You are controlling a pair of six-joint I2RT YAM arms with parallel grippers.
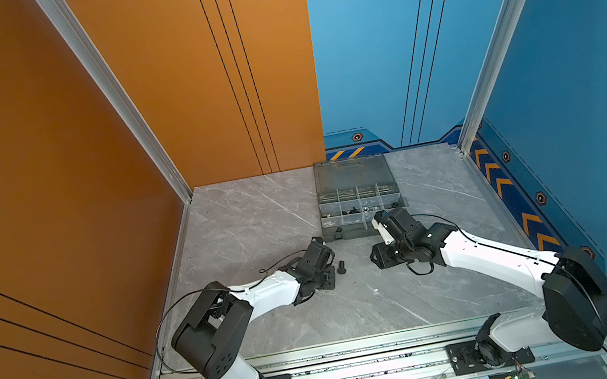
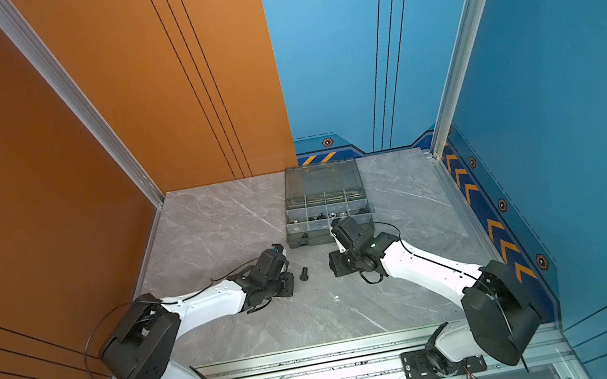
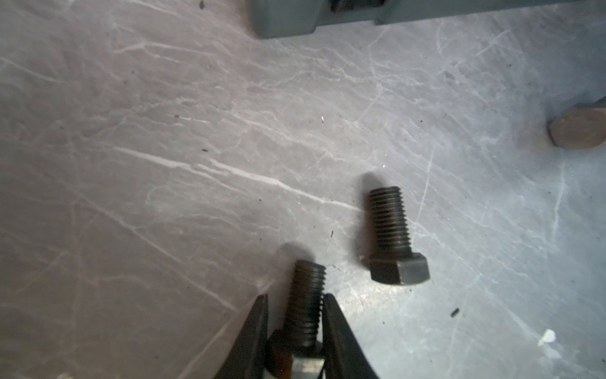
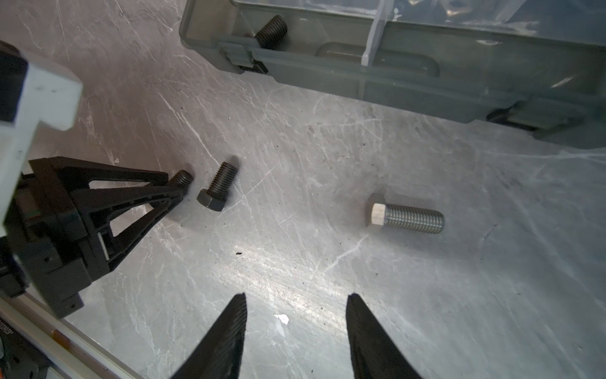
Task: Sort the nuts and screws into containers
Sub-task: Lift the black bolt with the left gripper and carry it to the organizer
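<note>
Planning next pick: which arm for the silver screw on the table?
Right. The right gripper is open, empty, silver screw ahead of it; left gripper is shut on a black screw.

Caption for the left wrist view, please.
Left gripper pinches a black bolt by its head; a second black bolt lies loose on the grey table.

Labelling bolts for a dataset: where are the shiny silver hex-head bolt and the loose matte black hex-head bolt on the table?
Shiny silver hex-head bolt [image 4: 414, 218]: right wrist view, threaded shank.
Loose matte black hex-head bolt [image 3: 390, 223]: left wrist view, threaded shank.
</note>
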